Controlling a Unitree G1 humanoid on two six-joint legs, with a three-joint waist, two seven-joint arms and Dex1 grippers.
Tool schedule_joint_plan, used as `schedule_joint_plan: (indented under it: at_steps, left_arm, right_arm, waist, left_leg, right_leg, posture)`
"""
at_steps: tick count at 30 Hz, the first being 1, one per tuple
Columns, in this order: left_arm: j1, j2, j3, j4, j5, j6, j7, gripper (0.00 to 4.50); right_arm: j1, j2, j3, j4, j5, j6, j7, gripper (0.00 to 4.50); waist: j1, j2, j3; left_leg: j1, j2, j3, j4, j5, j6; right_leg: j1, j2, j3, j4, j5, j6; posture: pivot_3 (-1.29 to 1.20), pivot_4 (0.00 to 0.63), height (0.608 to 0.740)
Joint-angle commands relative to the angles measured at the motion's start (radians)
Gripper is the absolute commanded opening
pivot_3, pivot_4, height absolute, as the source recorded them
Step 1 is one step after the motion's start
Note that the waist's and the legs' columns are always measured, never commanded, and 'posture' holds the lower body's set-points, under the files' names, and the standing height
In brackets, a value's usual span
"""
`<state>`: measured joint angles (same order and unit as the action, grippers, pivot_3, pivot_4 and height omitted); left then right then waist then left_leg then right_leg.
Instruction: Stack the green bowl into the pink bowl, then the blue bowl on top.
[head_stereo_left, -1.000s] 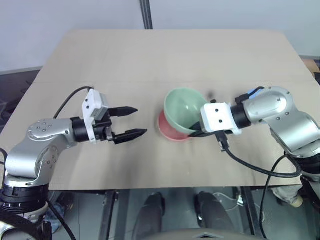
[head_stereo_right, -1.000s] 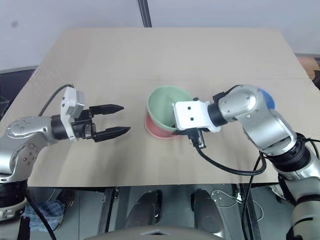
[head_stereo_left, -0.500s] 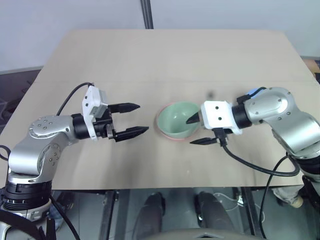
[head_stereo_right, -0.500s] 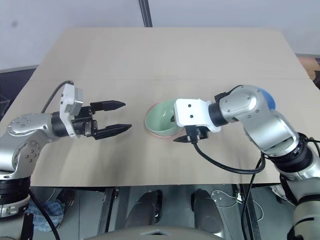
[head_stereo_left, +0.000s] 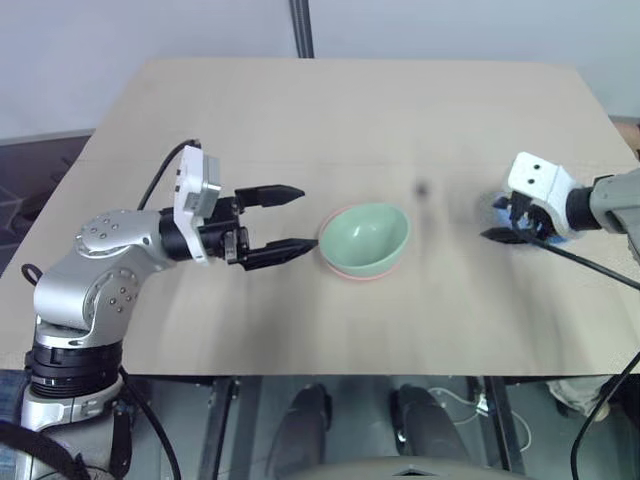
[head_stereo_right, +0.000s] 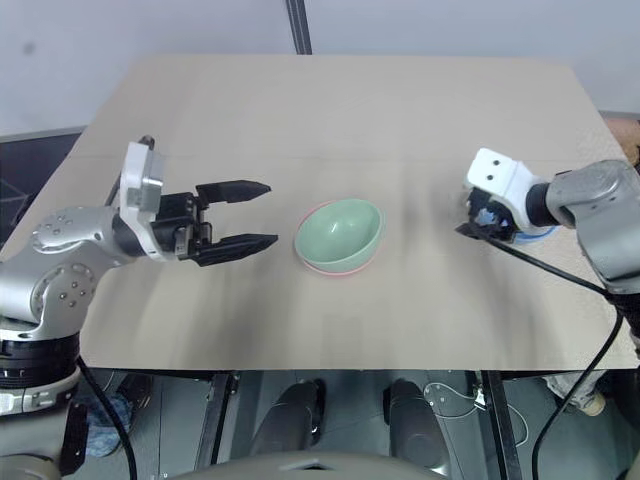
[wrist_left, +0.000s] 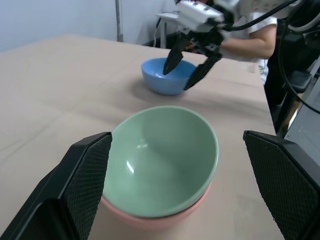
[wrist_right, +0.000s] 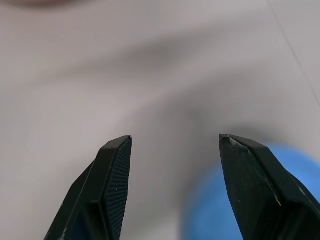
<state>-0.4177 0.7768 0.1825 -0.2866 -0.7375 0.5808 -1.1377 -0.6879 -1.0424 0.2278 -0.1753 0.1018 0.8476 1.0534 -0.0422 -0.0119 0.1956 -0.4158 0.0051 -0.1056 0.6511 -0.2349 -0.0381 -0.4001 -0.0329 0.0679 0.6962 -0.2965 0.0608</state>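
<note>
My left pincer (head_stereo_left: 296, 218) hangs open beside the green bowl (head_stereo_left: 366, 236), which is nested in the pink bowl (wrist_left: 165, 216) mid-table. My right pincer (wrist_left: 189, 62) is open, empty, over the blue bowl (wrist_left: 165, 76) near the table's (head_stereo_left: 350, 110) right edge. Bare tabletop lies between the stack and the blue bowl.

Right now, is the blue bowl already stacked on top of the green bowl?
No, the blue bowl sits apart on the table, beyond the green bowl, under the right gripper.
</note>
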Motion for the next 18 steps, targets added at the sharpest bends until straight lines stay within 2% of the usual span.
schedule_joint_plan:
  at_steps: [1, 14, 16, 18]
  left_arm:
    - [-0.022, -0.003, -0.006, 0.003, -0.014, -0.016, -0.021, 4.45]
    - [-0.031, -0.011, -0.020, 0.031, -0.011, -0.032, -0.047, 4.45]
    - [-0.028, -0.010, -0.020, 0.032, -0.006, -0.035, -0.050, 4.45]
    - [-0.027, -0.011, -0.021, 0.032, -0.005, -0.036, -0.051, 4.45]
  right_arm:
    - [-0.004, -0.023, -0.044, 0.029, -0.027, -0.008, -0.035, 2.90]
    - [0.108, -0.016, 0.049, 0.036, -0.064, 0.043, -0.040, 2.90]
    - [0.114, -0.011, 0.054, 0.043, -0.070, 0.029, -0.047, 2.39]
    - [0.117, -0.010, 0.055, 0.052, -0.078, 0.013, -0.053, 1.54]
  waist:
    - [-0.002, 0.000, 0.000]
    - [-0.001, 0.000, 0.000]
    - [-0.002, 0.000, 0.000]
    - [-0.001, 0.000, 0.000]
  left_leg:
    - [0.000, 0.000, 0.000, 0.000, 0.000, 0.000]
    - [0.000, 0.000, 0.000, 0.000, 0.000, 0.000]
    - [0.000, 0.000, 0.000, 0.000, 0.000, 0.000]
    - [0.001, 0.000, 0.000, 0.000, 0.000, 0.000]
  right_leg:
    - [0.000, 0.000, 0.000, 0.000, 0.000, 0.000]
    - [0.000, 0.000, 0.000, 0.000, 0.000, 0.000]
    - [0.000, 0.000, 0.000, 0.000, 0.000, 0.000]
    - [0.000, 0.000, 0.001, 0.000, 0.000, 0.000]
  posture:
    - [0.00, 0.150, 0.740]
    - [0.00, 0.150, 0.740]
    - [0.00, 0.150, 0.740]
    - [0.00, 0.150, 0.740]
